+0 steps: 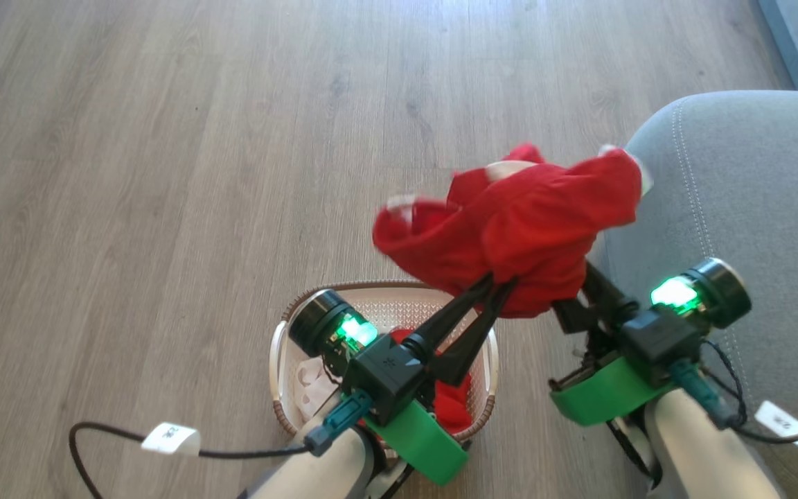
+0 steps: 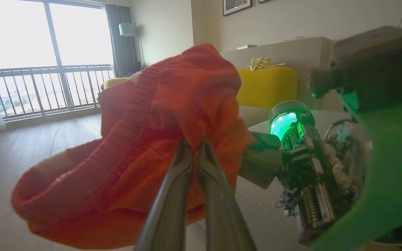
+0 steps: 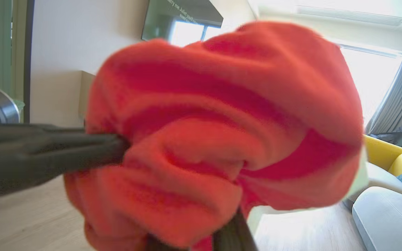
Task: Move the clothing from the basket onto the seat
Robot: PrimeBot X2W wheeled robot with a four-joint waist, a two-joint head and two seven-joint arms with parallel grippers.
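A bright red garment (image 1: 517, 225) with white trim hangs bunched in the air between the basket and the seat. My left gripper (image 1: 499, 283) is shut on its lower edge, the two fingers pinched together in the knit (image 2: 192, 143). My right gripper (image 1: 582, 277) reaches in from the right, shut on the same garment, its fingertips buried in the fabric (image 3: 222, 139). Below my left arm stands the cream basket (image 1: 278, 360), holding more red clothing (image 1: 451, 405) and a white piece (image 1: 309, 381). The grey seat (image 1: 752, 208) lies to the right, and the garment's right end overlaps its edge.
Pale wood floor (image 1: 163, 173) spreads ahead and to the left. A black cable with a white tag (image 1: 170, 438) loops in the air from my left gripper at lower left. The left wrist view shows a yellow sofa (image 2: 267, 85) and a balcony window (image 2: 47, 52) farther off.
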